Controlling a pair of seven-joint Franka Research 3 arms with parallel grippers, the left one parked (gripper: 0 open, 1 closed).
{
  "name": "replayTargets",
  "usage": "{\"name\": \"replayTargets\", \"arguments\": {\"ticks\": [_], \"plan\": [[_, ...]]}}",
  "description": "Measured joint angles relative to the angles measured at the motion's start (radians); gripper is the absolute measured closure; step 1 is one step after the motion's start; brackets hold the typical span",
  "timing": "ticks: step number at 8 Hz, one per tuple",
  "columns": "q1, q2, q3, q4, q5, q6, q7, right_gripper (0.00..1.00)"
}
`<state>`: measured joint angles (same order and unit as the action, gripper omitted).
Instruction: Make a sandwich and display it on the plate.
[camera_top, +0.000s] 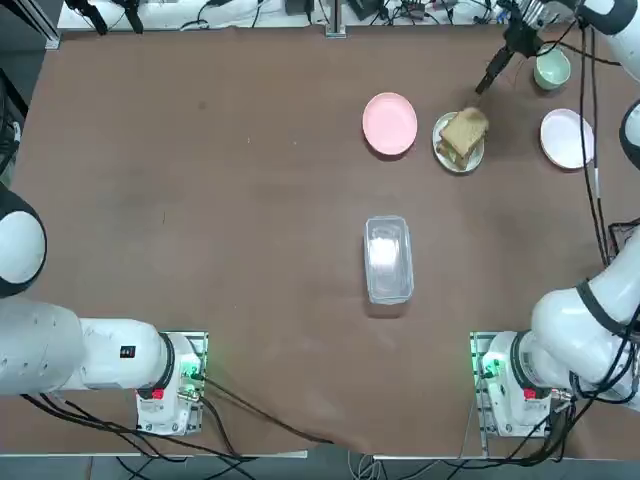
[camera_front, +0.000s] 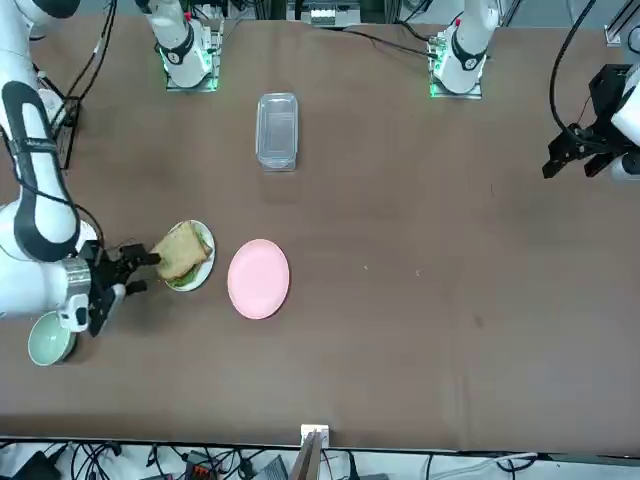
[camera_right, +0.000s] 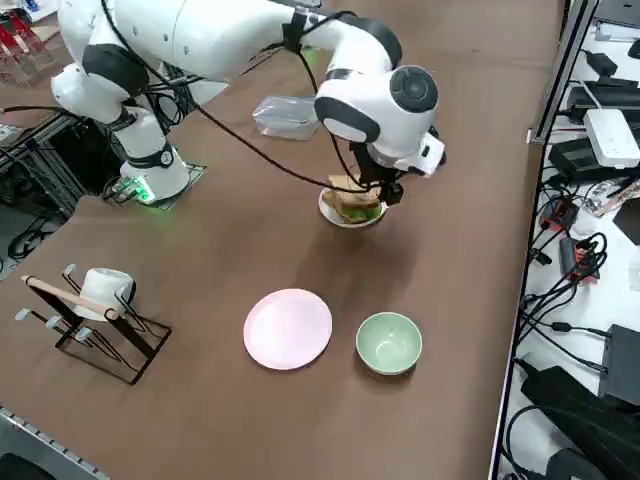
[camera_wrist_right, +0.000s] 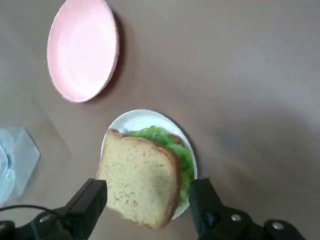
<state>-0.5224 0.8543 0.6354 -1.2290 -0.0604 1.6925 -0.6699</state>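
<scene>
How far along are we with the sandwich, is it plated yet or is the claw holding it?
Done, by the look of it: the sandwich is stacked, lettuce under the top slice, and sits on the white plate. In hand: nothing. The right claw is open, its fingers either side of the sandwich, apart from it. Left: probably only pulling the arm away. The top slice overhangs the plate's rim on one side.

One sandwich (camera_top: 463, 133) is being shown, and three plates: one white plate (camera_top: 446, 152) beneath it, one second white plate (camera_top: 566, 138), one pink plate (camera_top: 389, 124). One green bowl (camera_top: 551, 69), one clear container (camera_top: 388, 259) and one rack (camera_right: 85, 325) are being counted.
</scene>
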Motion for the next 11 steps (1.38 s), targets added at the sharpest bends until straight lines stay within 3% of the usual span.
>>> {"name": "replayTargets", "arguments": {"ticks": [4, 8, 11], "plan": [[-0.029, -0.06, -0.004, 0.123, -0.004, 0.0, 0.22, 0.0], [-0.037, -0.271, -0.001, 0.141, -0.11, -0.023, 0.48, 0.0], [-0.038, -0.391, -0.001, 0.119, -0.126, -0.102, 0.575, 0.0]]}}
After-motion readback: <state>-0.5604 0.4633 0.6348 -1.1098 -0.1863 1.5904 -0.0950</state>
